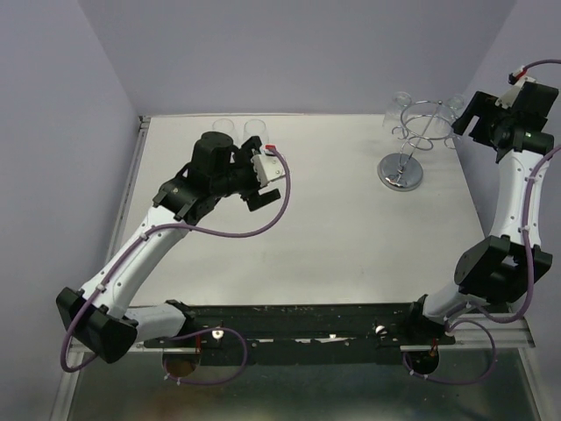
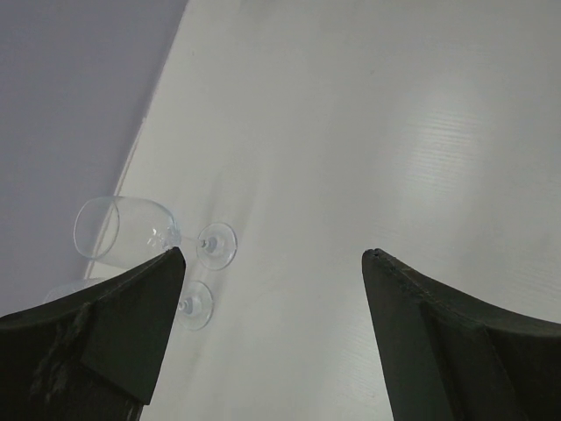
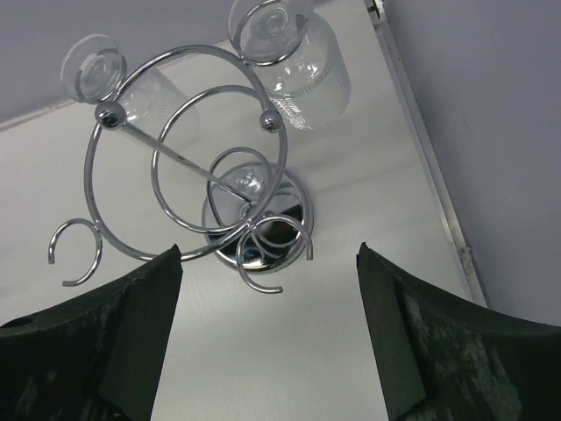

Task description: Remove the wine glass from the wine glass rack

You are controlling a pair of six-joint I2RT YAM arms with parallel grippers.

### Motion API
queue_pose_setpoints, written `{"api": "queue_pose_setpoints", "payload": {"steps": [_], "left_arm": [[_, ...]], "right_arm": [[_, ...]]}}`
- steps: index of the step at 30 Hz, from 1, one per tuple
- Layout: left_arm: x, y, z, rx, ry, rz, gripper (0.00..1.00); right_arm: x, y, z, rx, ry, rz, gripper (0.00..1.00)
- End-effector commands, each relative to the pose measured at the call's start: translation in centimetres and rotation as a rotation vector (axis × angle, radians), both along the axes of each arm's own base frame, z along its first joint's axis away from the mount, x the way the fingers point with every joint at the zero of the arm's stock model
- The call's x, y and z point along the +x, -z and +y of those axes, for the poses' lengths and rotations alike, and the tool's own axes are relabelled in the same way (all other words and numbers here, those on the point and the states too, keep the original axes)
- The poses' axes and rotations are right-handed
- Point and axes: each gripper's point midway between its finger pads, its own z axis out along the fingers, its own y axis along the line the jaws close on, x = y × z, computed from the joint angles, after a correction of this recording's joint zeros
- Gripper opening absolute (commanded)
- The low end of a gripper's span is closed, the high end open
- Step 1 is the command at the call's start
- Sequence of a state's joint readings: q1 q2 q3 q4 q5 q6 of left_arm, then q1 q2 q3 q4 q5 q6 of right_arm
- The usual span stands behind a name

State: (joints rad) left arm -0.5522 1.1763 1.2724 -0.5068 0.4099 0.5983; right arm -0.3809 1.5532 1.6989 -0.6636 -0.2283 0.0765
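Observation:
The chrome wine glass rack [image 1: 410, 145] stands at the back right of the table on its round disc base [image 1: 401, 172]. Two clear wine glasses hang from its top rings, one at the far left [image 1: 399, 103] and one at the far right [image 1: 454, 106]. In the right wrist view the rack [image 3: 188, 167] fills the upper half, with one hanging glass [image 3: 302, 66] at top centre and the other [image 3: 131, 83] at top left. My right gripper [image 1: 465, 123] [image 3: 268, 249] is open and empty, just right of the rack and above its rings. My left gripper [image 1: 252, 189] [image 2: 272, 254] is open and empty.
Two more clear wine glasses [image 1: 224, 128] [image 1: 255, 128] sit at the table's back edge, just beyond my left gripper. The left wrist view shows two bowls, one mostly hidden, and two round feet [image 2: 216, 246] [image 2: 195, 304]. Purple walls close in the back and sides.

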Motion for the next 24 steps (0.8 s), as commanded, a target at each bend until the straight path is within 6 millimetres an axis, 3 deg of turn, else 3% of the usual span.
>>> {"api": "queue_pose_setpoints", "payload": {"steps": [1,9,12,16,19,24], "left_arm": [[2.5,1.1,0.4,0.116,-0.033,-0.037,0.99],[4.7,1.1,0.1,0.212,-0.029,-0.038,0.99],[4.3,0.7,-0.5,0.183,0.002,-0.050,0.99],[3.3,1.5,-0.8,0.220,0.105,-0.148,0.99],[4.3,-1.1,-2.0,0.075,0.031,-0.142,0.99],[5.9,-2.0,-3.6,-0.061,-0.047,-0.052,0.99]], "right_arm": [[1.9,0.5,-0.4,0.057,0.010,-0.006,0.88],[3.5,3.9,1.2,0.191,-0.043,0.038,0.88],[3.7,4.1,1.2,0.180,-0.068,0.054,0.88],[3.6,4.0,2.3,0.061,-0.271,0.049,0.88],[3.2,3.7,2.8,0.026,-0.342,0.050,0.92],[2.6,4.4,4.4,0.074,-0.426,0.061,0.85]]}}
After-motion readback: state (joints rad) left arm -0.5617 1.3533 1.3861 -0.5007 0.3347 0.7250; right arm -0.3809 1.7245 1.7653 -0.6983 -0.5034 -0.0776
